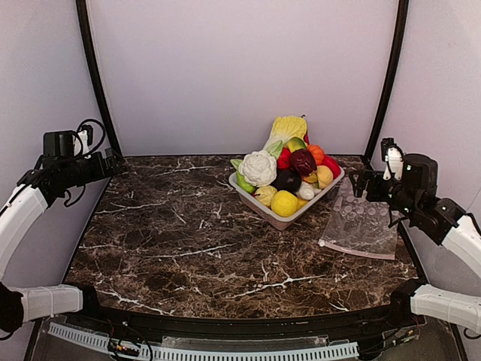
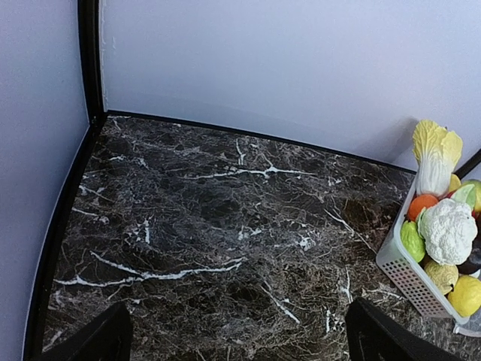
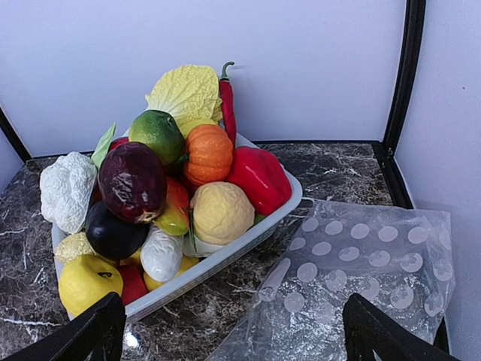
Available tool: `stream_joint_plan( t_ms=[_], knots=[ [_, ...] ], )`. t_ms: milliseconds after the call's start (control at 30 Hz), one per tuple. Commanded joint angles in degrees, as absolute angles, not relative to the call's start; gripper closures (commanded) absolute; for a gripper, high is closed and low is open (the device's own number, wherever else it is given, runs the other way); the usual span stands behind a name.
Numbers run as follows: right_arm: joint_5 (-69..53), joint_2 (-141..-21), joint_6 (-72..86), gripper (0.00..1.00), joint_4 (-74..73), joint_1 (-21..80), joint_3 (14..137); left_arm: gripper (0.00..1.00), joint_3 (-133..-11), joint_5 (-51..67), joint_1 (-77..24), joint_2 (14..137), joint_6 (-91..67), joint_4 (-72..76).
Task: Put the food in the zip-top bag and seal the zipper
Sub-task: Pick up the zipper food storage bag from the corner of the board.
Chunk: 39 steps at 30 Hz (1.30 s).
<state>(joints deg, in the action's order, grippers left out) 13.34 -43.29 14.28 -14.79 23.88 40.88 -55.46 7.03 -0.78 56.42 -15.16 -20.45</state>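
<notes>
Left claw and right claw hover spread wide at opposite edges of the table, zip-top bag just beside tray.

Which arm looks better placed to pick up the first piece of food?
Probably right: the right gripper, open, hovers beside the tray, over the bag; the left gripper sits far away.
</notes>
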Motion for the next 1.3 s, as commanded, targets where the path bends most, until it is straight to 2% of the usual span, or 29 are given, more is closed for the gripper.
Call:
stream_joint_plan(
  t_ms=[0, 167, 300, 400, 600, 767, 1133, 1267],
  knots=[
    [14.7, -43.6, 14.9, 0.01, -16.9, 23.7, 43.9, 0.0, -56.2, 13.5, -0.9, 55.4, -9.4, -19.6],
    [17.9, -49.1, 18.8, 0.01, -21.8, 21.2, 46.1, 0.0, -60.5, 13.1, -2.3, 59.9, -6.9, -19.4],
    [11.1, -55.3, 22.1, 0.01, -24.7, 13.2, 47.0, 0.0, -66.6, 14.2, -10.5, 66.2, -4.9, -20.9],
    [5.8, -56.9, 23.4, 0.01, -24.6, 6.5, 45.5, 0.0, -68.3, 19.8, -13.9, 68.3, -5.4, -18.7],
    [-5.4, -58.0, 24.7, 0.01, -22.6, -5.8, 40.4, 0.0, -61.8, 19.9, -14.1, 65.2, -5.2, -14.7],
    [-4.2, -58.9, 23.8, 0.01, -21.8, -9.9, 36.7, 0.0, -61.3, 15.5, -13.9, 65.0, -4.0, -17.4],
    [-9.4, -59.9, 23.8, 0.02, -17.7, -16.5, 31.6, 0.0, -60.7, 16.5, -13.8, 65.7, -4.6, -17.4],
    [-11.9, -60.5, 23.4, 0.08, -15.6, -17.3, 30.3, 0.0, -60.7, 16.5, -13.8, 65.8, -4.7, -17.5]
  ],
)
